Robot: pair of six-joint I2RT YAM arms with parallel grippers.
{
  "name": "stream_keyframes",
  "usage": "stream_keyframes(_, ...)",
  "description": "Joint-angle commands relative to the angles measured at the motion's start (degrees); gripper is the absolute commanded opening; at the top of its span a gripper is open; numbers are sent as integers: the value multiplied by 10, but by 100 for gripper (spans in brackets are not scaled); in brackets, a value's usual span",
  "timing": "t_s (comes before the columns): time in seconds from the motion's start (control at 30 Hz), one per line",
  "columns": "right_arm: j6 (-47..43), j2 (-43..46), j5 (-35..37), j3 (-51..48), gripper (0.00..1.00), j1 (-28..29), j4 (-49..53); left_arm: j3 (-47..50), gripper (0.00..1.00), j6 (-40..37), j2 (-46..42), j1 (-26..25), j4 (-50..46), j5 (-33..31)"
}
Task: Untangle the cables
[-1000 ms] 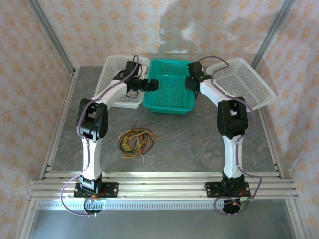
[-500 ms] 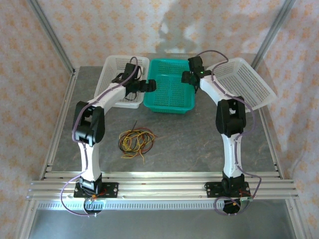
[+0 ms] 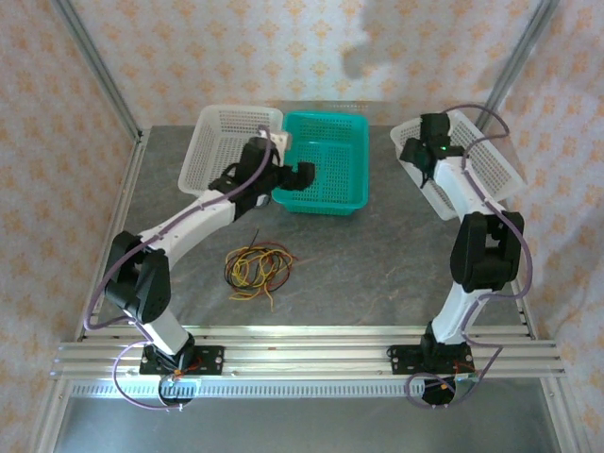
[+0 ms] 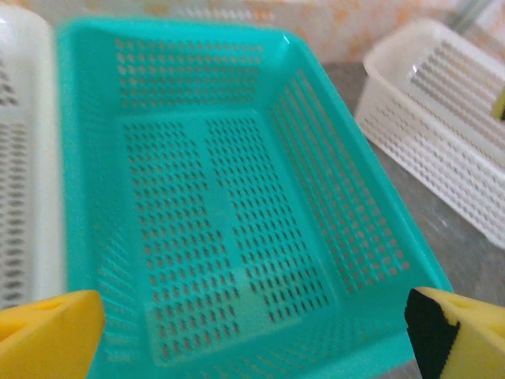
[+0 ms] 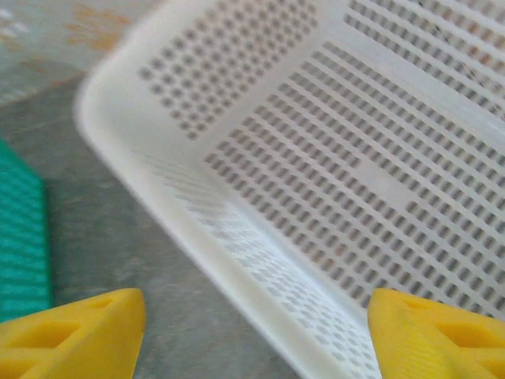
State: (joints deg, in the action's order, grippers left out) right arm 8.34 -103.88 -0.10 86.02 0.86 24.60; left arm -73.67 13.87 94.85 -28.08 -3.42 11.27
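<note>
task not yet begun: cables [image 3: 257, 272] lie tangled on worktop [image 3: 377, 264]; left tool [image 4: 252, 332] and right tool [image 5: 252, 332] wide, holding nothing.

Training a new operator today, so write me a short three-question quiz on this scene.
1. True or false: the cables lie on the table, outside every basket.
2. The left claw points into a basket of which colour? A. teal B. white C. red
3. What is the right claw holding?
Key: 1 true. 2 A, the teal basket. 3 nothing; its jaws stand open over the edge of the right white basket.
</note>
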Motion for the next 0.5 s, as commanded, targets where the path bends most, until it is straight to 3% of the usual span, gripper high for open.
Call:
stream_keyframes(0.0,13,12,-38,-20,77,-11,19,16,99,9,-6,-27,50,-15)
stream_keyframes(0.2,8,-9,-78,-15,85,-31,43,-3,99,28,34,-65,62,2)
stream_keyframes(0.47,-13,-44,-46,3,79,-31,86,-14,99,27,43,-66,61,16)
